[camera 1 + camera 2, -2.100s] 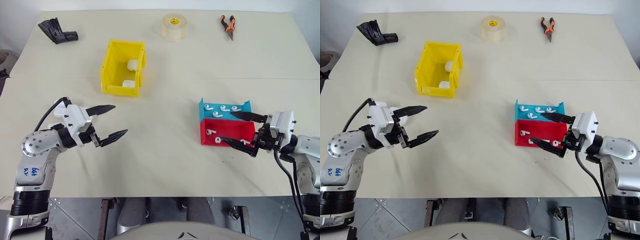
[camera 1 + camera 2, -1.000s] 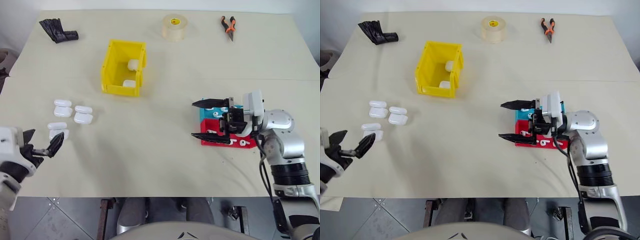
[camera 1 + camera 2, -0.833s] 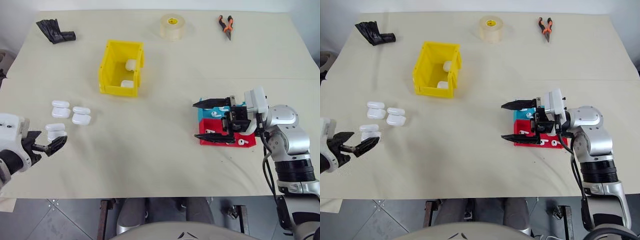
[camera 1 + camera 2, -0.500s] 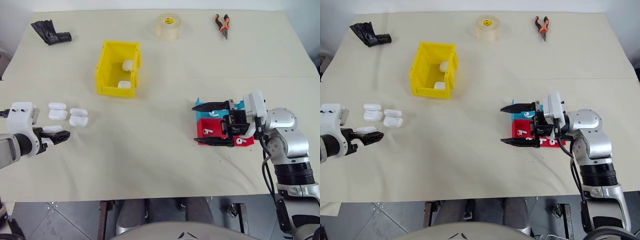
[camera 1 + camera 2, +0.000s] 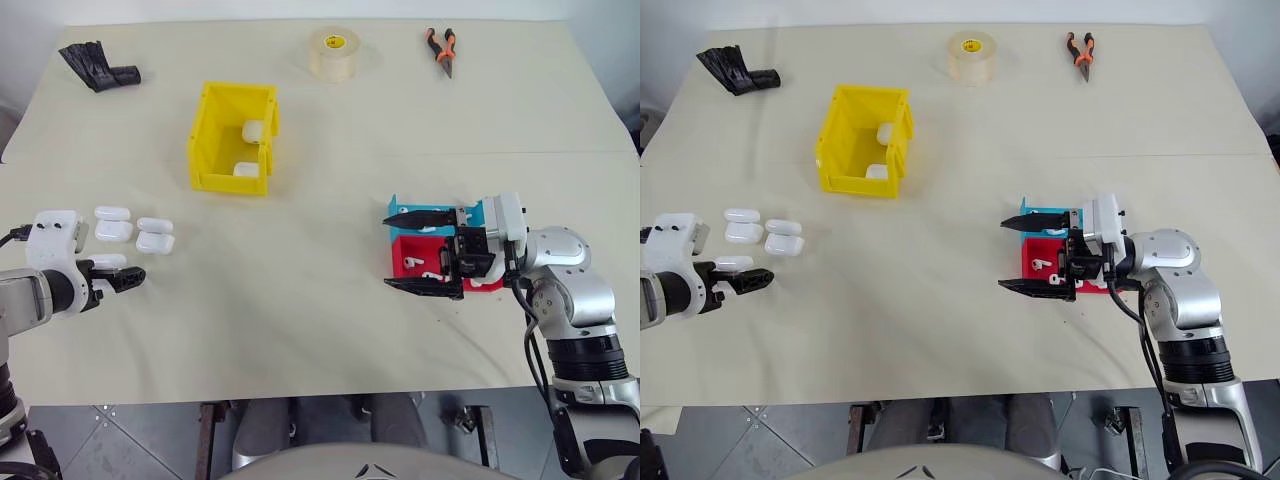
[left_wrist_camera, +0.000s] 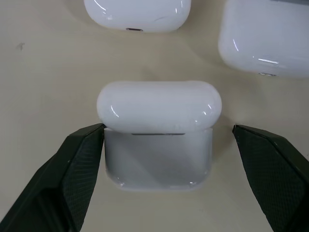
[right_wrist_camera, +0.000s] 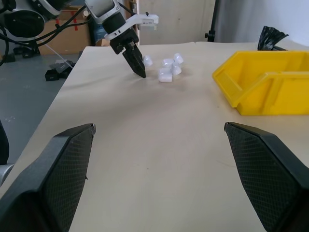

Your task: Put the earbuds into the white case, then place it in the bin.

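I see the left gripper [image 6: 159, 169] spread wide, one finger on each side of a white case [image 6: 159, 135] at the table's [image 5: 300, 320] left edge; the near finger looks to touch its side, but nothing is clamped. More cases [image 5: 135, 232] lie just beyond it. My right gripper [image 5: 425, 250] hangs released, pointing leftward, over the red tray [image 5: 405, 258] and blue tray [image 5: 408, 208] with the earbuds [image 5: 412, 262] near the right edge. The bin [image 5: 234, 138] stands toward the far left, two cases inside.
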`<act>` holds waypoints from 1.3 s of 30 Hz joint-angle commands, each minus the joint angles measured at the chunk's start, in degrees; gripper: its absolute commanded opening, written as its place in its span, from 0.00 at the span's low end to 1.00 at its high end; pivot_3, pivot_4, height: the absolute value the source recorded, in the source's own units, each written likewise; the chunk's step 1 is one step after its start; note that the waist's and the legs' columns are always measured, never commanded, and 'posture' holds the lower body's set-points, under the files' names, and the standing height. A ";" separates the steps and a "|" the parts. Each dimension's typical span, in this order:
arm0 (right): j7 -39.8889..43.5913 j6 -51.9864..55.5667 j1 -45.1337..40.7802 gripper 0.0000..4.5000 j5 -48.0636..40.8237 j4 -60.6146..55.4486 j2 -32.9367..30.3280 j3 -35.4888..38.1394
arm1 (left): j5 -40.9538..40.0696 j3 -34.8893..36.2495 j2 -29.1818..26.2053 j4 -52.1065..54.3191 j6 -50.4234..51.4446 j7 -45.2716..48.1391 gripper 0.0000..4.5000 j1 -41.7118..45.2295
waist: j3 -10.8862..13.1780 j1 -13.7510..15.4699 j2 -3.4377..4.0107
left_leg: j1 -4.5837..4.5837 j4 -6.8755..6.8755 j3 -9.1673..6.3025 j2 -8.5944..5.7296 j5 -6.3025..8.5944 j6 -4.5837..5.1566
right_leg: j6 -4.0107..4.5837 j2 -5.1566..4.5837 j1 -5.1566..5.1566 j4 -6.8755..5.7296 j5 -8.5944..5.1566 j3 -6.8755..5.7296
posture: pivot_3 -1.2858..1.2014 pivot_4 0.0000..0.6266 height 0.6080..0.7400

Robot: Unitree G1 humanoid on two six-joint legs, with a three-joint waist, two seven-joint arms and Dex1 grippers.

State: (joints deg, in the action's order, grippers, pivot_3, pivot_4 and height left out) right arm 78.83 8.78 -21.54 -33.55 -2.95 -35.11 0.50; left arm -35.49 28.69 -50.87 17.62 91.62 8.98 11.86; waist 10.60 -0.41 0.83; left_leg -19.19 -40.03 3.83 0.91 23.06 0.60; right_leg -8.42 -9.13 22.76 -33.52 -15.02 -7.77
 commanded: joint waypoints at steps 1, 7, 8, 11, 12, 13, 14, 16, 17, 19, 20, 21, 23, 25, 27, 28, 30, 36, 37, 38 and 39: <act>-0.54 -1.12 0.49 1.00 -1.16 -2.20 0.25 1.92 | -0.19 0.24 -1.39 -0.37 0.88 -0.65 0.99 -2.18 | 0.00 0.00 0.00 | 0.00 0.00 0.00 0.00 0.00 0.00 | 0.00 0.00 0.00 0.00 0.00 0.00 | 0.52 0.24 1.00; -1.23 -2.22 1.19 1.00 -0.74 -1.78 0.80 1.80 | -1.32 0.61 -1.64 0.11 0.88 -1.13 0.99 -3.21 | 0.00 -0.07 0.00 | 0.01 0.00 0.04 0.01 0.00 -0.01 | 0.00 0.01 0.01 0.00 0.00 0.02 | 0.52 0.24 1.00; -1.30 -2.40 1.26 1.00 -0.70 -1.71 0.88 1.72 | -1.37 0.49 -1.57 0.11 0.88 -1.27 0.99 -3.24 | 0.00 -0.07 0.00 | 0.02 0.00 0.04 0.01 0.00 -0.01 | 0.00 0.01 0.01 0.00 0.00 0.03 | 0.52 0.24 1.00; -1.42 -2.62 1.43 1.00 -0.67 -1.66 1.06 1.63 | -1.77 0.33 -1.49 -0.19 0.88 -1.60 0.99 -3.27 | 0.00 -0.03 0.00 | 0.02 0.00 0.06 0.01 0.01 -0.01 | 0.00 0.01 0.01 -0.01 0.00 0.03 | 0.52 0.24 1.00; -1.46 -2.73 1.53 1.00 -0.62 -1.67 1.12 1.63 | -2.03 0.48 -1.52 -0.45 0.88 -1.93 0.95 -3.55 | 0.00 -0.01 0.00 | 0.02 0.00 0.06 0.01 0.01 -0.01 | 0.00 0.01 0.01 -0.01 0.00 0.03 | 0.52 0.24 1.00; -1.52 -2.78 1.60 1.00 -0.62 -1.66 1.18 1.66 | -2.05 0.79 -1.54 -0.48 0.88 -2.24 0.90 -3.93 | 0.00 -0.01 0.00 | 0.02 0.00 0.06 0.00 0.01 -0.01 | 0.00 0.01 0.01 -0.01 0.00 0.03 | 0.52 0.24 1.00; -1.58 -2.81 1.69 1.00 -0.63 -1.69 1.21 1.70 | -2.17 1.04 -1.56 -0.44 0.88 -2.48 0.86 -4.27 | 0.00 -0.03 0.00 | 0.02 0.00 0.06 0.01 0.01 -0.01 | 0.00 0.01 0.01 -0.01 0.00 0.03 | 0.52 0.24 1.00; -1.47 -2.97 1.88 1.00 -0.61 -1.56 1.17 1.73 | -3.09 1.71 -1.62 -0.13 0.88 -2.40 0.72 -5.26 | 0.00 -0.21 0.01 | 0.04 0.01 0.06 0.01 0.01 -0.01 | 0.00 0.02 0.01 -0.01 0.00 0.05 | 0.52 0.24 1.00; -1.43 -3.07 1.98 1.00 -0.58 -1.51 1.12 1.75 | -3.27 2.70 -0.67 0.52 0.88 -2.28 0.66 -5.29 | -0.01 -0.35 0.01 | 0.04 0.02 0.06 0.02 0.01 -0.01 | 0.00 0.02 0.02 -0.01 0.00 0.06 | 0.52 0.24 1.00; -1.51 -3.16 2.08 1.00 -0.59 -1.30 1.05 1.88 | -3.36 5.36 1.83 1.92 0.88 -1.90 0.62 -4.99 | 0.00 -0.56 0.02 | 0.05 0.03 0.05 0.03 0.01 -0.01 | 0.00 0.03 0.02 -0.01 0.00 0.05 | 0.52 0.24 1.00; -1.43 -3.23 2.10 1.00 -0.58 -1.14 0.94 1.96 | -3.37 6.85 3.40 3.36 0.36 -0.86 0.62 -4.45 | 0.00 -0.56 0.02 | 0.05 0.03 0.05 0.02 0.01 -0.01 | 0.00 0.03 0.02 -0.02 0.00 0.06 | 0.52 0.24 1.00; -1.37 -3.28 2.09 1.00 -0.58 -1.01 0.87 2.03 | -3.63 8.24 4.74 4.48 -0.37 0.16 0.62 -4.16 | 0.00 -0.55 0.02 | 0.03 0.02 0.05 0.02 0.01 -0.01 | 0.00 0.03 0.02 -0.02 0.00 0.04 | 0.52 0.24 1.00; -1.19 -3.29 1.83 1.00 -0.42 -0.30 0.46 2.30 | -4.49 10.96 6.33 7.73 -5.53 4.10 0.62 -7.17 | -0.01 -0.48 0.01 | 0.01 -0.01 0.06 0.02 0.01 -0.01 | 0.00 0.03 0.01 -0.02 0.00 0.04 | 0.52 0.24 1.00; -0.89 -3.07 1.30 1.00 -0.39 0.56 -0.14 2.69 | -5.10 12.43 7.53 11.64 -16.62 11.94 0.62 -13.02 | -0.01 -0.46 0.00 | -0.02 -0.02 0.06 0.01 0.01 -0.01 | 0.00 0.01 0.02 -0.02 0.00 0.04 | 0.52 0.24 1.00; -0.32 -2.94 0.83 1.00 -0.35 1.42 -1.02 3.22 | -4.58 13.69 10.81 14.70 -30.42 20.26 0.62 -17.72 | 0.01 -0.39 -0.02 | -0.08 -0.04 0.06 0.02 0.04 -0.05 | 0.00 0.01 0.04 0.05 0.00 0.04 | 0.52 0.24 1.00; -0.15 -2.85 0.62 1.00 -0.36 1.79 -1.56 3.59 | -3.24 13.23 12.63 15.82 -38.15 23.90 0.62 -19.66 | 0.01 -0.21 -0.02 | -0.08 -0.03 0.07 0.02 0.04 -0.05 | 0.01 0.01 0.04 0.06 0.00 0.04 | 0.52 0.24 1.00; -0.09 -2.74 0.34 1.00 -0.19 2.52 -2.75 4.44 | -1.33 10.45 16.47 17.02 -49.68 28.12 0.62 -21.34 | 0.00 0.35 -0.04 | -0.09 -0.09 0.07 0.03 0.04 -0.06 | 0.01 0.01 0.03 0.08 0.00 0.03 | 0.52 0.24 1.00; -1.11 -3.10 2.21 1.00 0.69 4.04 -6.94 8.73 | 3.33 -6.26 25.01 15.18 -71.67 37.14 0.62 -17.74 | -0.01 1.09 -0.04 | -0.08 -0.17 0.14 -0.02 0.07 -0.01 | 0.01 -0.04 -0.01 0.04 0.00 0.05 | 0.52 0.24 1.00; -1.59 -3.03 3.08 1.00 0.79 3.87 -7.76 9.78 | 4.00 -8.98 26.69 13.77 -74.56 38.08 0.62 -16.51 | -0.02 1.23 -0.06 | -0.08 -0.18 0.15 -0.03 0.08 0.01 | 0.01 -0.04 -0.01 0.03 0.00 0.04 | 0.52 0.24 1.00; -1.87 -3.06 3.78 1.00 0.88 3.90 -8.48 10.72 | 4.88 -11.24 27.99 12.55 -76.86 38.33 0.62 -15.48 | -0.02 1.32 -0.06 | -0.08 -0.18 0.16 -0.03 0.09 0.03 | 0.00 -0.04 -0.01 0.03 0.01 0.04 | 0.52 0.24 1.00; -2.43 -3.01 5.03 1.00 1.00 3.52 -9.58 12.16 | 6.38 -14.55 29.00 10.76 -79.44 39.42 0.62 -13.97 | -0.02 1.36 -0.06 | -0.06 -0.19 0.19 -0.03 0.09 0.04 | 0.00 -0.04 -0.01 0.01 0.01 0.05 | 0.52 0.24 1.00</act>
State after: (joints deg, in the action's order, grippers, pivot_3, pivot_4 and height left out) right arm 77.21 6.26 -17.56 -32.51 1.69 -42.94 9.42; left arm -31.01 17.53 -22.62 29.44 17.79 46.32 -3.21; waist 10.57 0.94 0.77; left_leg -19.26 -40.21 4.04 0.89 23.15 0.64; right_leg -8.41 -9.17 22.75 -33.50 -15.01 -7.73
